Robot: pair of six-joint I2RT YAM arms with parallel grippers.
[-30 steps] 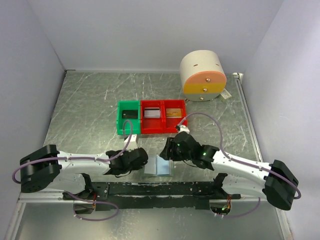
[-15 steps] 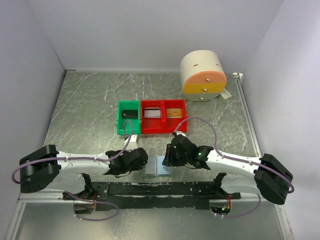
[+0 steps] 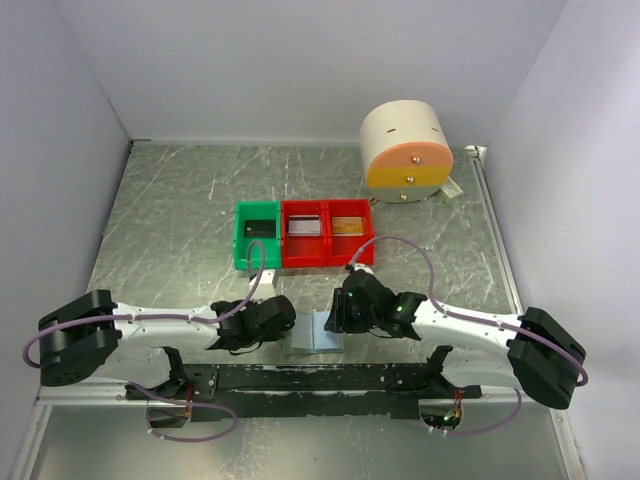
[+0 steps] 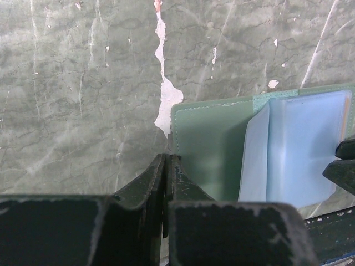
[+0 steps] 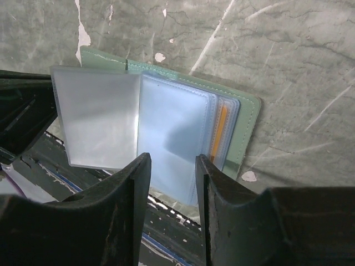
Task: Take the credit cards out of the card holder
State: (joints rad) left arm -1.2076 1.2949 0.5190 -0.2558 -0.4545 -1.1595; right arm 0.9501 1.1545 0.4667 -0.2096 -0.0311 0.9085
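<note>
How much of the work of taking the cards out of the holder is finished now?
Done: cards lie in the green bin and the red bins, probably taken out. In hand: the left claw, shut, sits at the corner of the open card holder; the right claw hangs open over it. Left: an orange card shows inside one pocket.
</note>
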